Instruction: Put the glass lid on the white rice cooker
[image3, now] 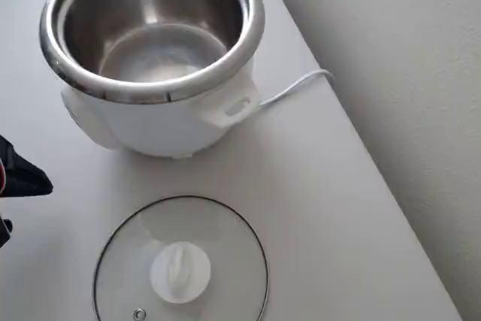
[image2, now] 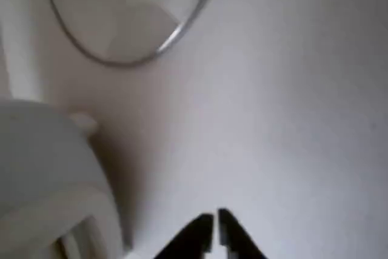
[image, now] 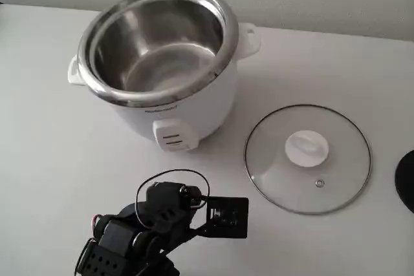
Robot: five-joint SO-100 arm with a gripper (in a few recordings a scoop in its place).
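Note:
The white rice cooker (image: 174, 105) stands uncovered at the back left of the fixed view, its steel inner pot bare; the overhead view shows the white rice cooker (image3: 161, 122) from above. The glass lid (image: 336, 185) lies flat on the table to its right, white knob up, and the overhead view has the glass lid (image3: 225, 246) below the cooker. My gripper (image2: 216, 221) is shut with nothing held, low over bare table. In the wrist view, the lid's metal rim (image2: 182, 28) is ahead at upper left and the cooker's wall (image2: 42, 162) is close on the left.
My black arm (image: 149, 231) sits at the front edge, in front of the cooker and left of the lid. A white power cord (image3: 297, 84) trails off the cooker toward the table edge. A dark round object (image: 406, 182) pokes in at the right edge.

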